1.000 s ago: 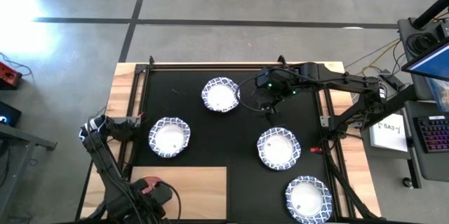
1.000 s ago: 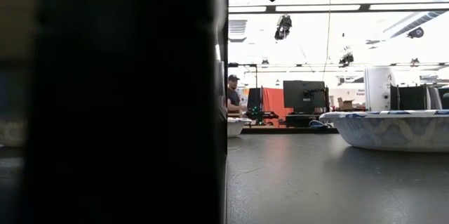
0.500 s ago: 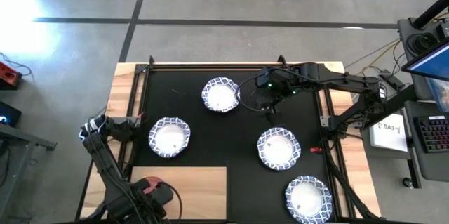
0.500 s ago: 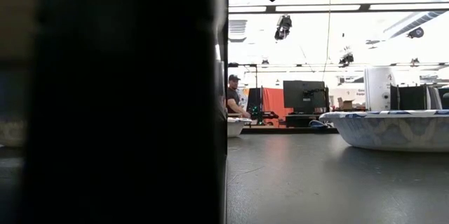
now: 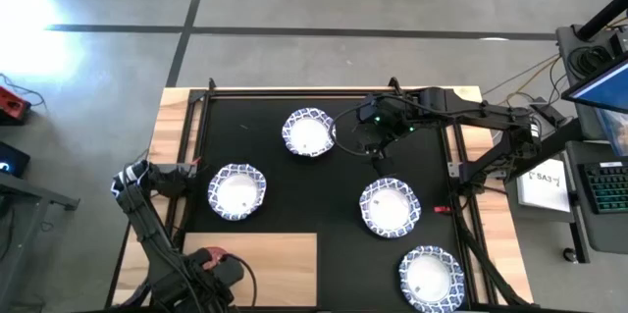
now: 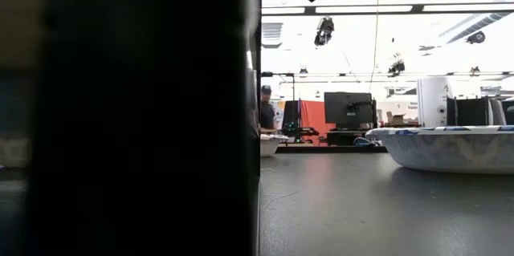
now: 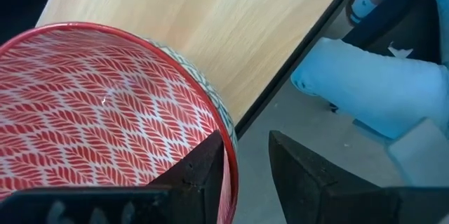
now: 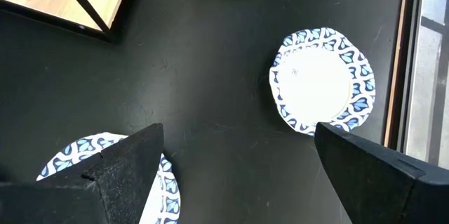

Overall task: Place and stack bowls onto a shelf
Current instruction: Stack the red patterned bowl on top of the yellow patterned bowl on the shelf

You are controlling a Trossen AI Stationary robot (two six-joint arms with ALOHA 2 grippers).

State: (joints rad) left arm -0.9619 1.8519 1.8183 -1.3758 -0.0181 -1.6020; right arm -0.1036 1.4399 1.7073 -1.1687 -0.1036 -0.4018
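Four white bowls with blue patterned rims sit on the black mat: bowl (image 5: 309, 132), bowl (image 5: 236, 191), bowl (image 5: 390, 206) and bowl (image 5: 431, 278). The light-wood shelf (image 5: 270, 269) lies at the mat's near edge. My left gripper (image 5: 212, 266) is at the shelf's left end, open around the rim of the red-pink bowl (image 7: 105, 126); the bowl's base is hidden. My right gripper (image 5: 378, 153) hovers open over the mat's far right part, touching nothing. The other small bowls do not show. My left gripper straddles the red-pink bowl's rim (image 7: 226, 155): one finger (image 7: 203, 171) is inside, against the patterned inner wall, and the other finger (image 7: 305, 171) is outside, with a gap to the rim. Whether the inner finger touches the wall I cannot tell.
A black frame runs along the mat's edges, with wooden table strips (image 5: 172, 127) outside it. In the low view a dark mass (image 6: 136, 111) blocks the left half, and a person stands far off in the room. Bare mat lies between the bowls.
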